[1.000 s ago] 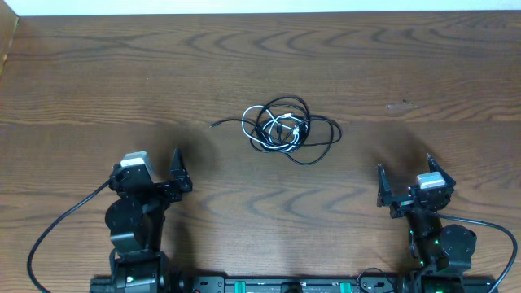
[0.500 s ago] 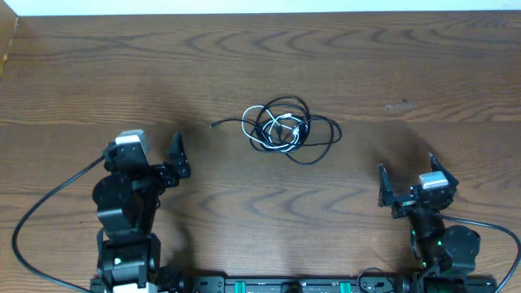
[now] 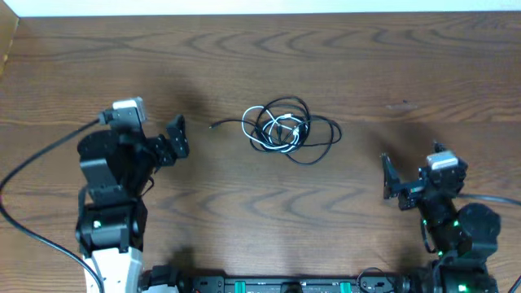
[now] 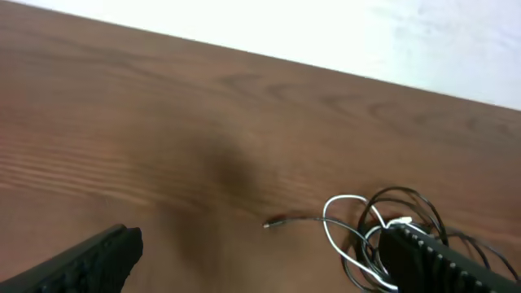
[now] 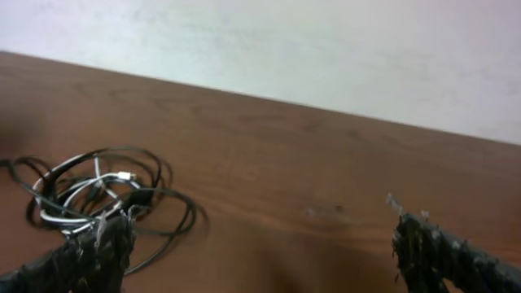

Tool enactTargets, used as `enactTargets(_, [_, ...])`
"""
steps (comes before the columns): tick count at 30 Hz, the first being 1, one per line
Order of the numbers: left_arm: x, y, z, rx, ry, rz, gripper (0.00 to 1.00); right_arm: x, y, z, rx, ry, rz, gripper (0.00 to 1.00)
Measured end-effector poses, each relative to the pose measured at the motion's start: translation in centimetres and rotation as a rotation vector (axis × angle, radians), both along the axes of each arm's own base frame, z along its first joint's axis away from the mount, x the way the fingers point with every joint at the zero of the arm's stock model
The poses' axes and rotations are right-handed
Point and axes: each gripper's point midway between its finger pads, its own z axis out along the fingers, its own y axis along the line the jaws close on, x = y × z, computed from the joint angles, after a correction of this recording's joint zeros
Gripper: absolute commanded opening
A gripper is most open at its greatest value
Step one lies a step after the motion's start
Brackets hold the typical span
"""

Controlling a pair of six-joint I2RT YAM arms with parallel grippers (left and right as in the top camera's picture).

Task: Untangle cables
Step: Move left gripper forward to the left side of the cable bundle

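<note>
Cables (image 3: 283, 129) knotted in one heap mid bench (image 3: 244, 49), stretched left to right, black tail pointing left. Left gripper (image 3: 177, 137) spread wide, just left of that tail, nearer. Right gripper (image 3: 409, 169) spread too, right of heap, toward robot, farther off.

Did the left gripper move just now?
Yes. The left gripper moved forward, away from the robot's base, until level with the cables, which stayed put.
</note>
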Motion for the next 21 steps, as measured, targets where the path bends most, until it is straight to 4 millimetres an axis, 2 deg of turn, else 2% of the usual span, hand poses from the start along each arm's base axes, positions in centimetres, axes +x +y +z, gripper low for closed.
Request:
enactTargets(4, [0.6, -0.1, 0.8, -0.003, 0.029, -0.008, 0.98, 0.6, 0.4, 1.5, 0.007, 0.036, 0.026, 0.99])
enactTargets(8, [1.6, -1.5, 1.2, 0.010, 0.071, -0.065, 0.98, 1.2, 1.0, 2.7, 0.021, 0.096, 0.064, 0.99])
enactTargets(14, [2.9, -3.9, 1.4, 0.013, 0.184, -0.145, 0.98, 2.1, 1.6, 3.7, 0.040, 0.178, 0.102, 0.99])
enactTargets(21, [3.8, -5.6, 1.2, 0.022, 0.323, -0.201, 0.98, 3.2, 2.4, 4.1, 0.069, 0.290, 0.151, 0.99])
